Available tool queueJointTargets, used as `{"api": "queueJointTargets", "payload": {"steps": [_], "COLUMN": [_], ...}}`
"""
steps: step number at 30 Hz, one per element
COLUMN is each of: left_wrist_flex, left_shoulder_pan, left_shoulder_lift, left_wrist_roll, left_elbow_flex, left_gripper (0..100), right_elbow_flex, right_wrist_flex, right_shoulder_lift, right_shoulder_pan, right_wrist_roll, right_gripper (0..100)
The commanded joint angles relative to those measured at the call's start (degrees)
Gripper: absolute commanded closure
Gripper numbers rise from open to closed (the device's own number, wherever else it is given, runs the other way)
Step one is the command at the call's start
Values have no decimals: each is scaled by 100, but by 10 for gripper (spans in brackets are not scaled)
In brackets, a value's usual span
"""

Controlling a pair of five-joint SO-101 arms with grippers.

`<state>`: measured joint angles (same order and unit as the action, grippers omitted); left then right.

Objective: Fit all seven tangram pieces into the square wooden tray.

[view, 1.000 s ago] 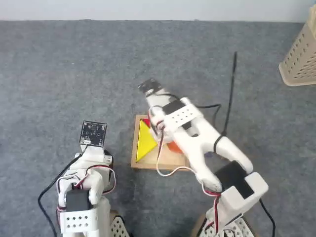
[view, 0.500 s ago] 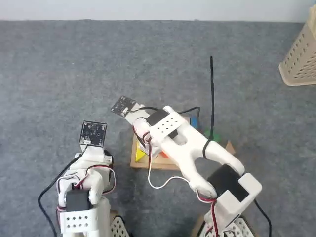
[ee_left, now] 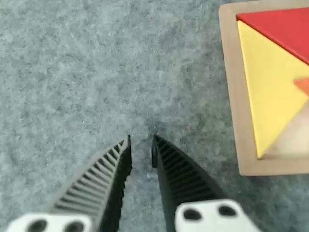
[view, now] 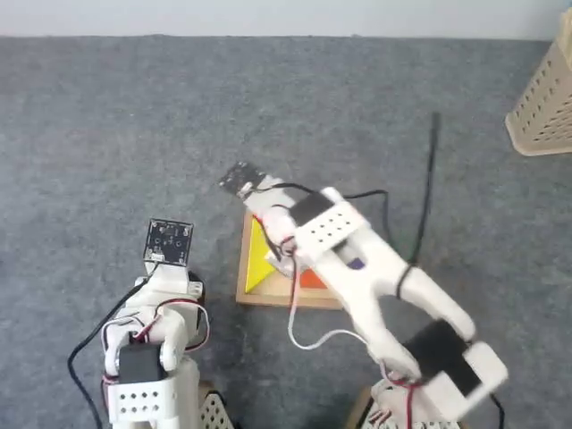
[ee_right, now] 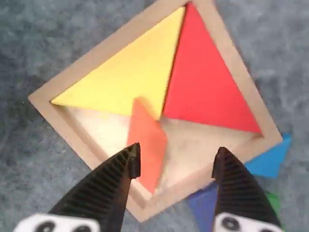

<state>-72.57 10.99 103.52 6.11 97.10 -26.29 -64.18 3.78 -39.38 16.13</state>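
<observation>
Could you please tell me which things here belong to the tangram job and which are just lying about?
Job: square wooden tray; yellow triangle; red triangle; orange parallelogram; blue piece; dark blue piece; green piece.
Lying about: beige perforated basket; black cable.

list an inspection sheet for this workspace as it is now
surface: grey mat
job's things: wooden tray holds yellow triangle, red triangle, orange piece; blue piece, dark blue piece, green piece lie outside beside it
clutter: nothing seen
grippers: left gripper slightly open over mat beside tray; right gripper open above tray, holding nothing
cables: black cable across mat
surroundings: beige perforated basket at far right edge
</observation>
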Motion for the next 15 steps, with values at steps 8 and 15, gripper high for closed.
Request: {"api": "queueJointTargets", "payload": {"steps": [8,15], "left_wrist_flex": [0,0], "left_shoulder_pan": [-9,-9], "left_shoulder_lift": [123,123], "left_wrist_roll": [-44,-44], "left_elbow_flex": [-48,-48], "left_gripper": [929,929], "right_elbow_flex": [-492,-431], "right_wrist_flex": [866,1059], "right_shoulder_lift": [119,-444], "right_shoulder_pan": [866,338], "right_wrist_roll": [-712,-712], "right_gripper": [972,972]}}
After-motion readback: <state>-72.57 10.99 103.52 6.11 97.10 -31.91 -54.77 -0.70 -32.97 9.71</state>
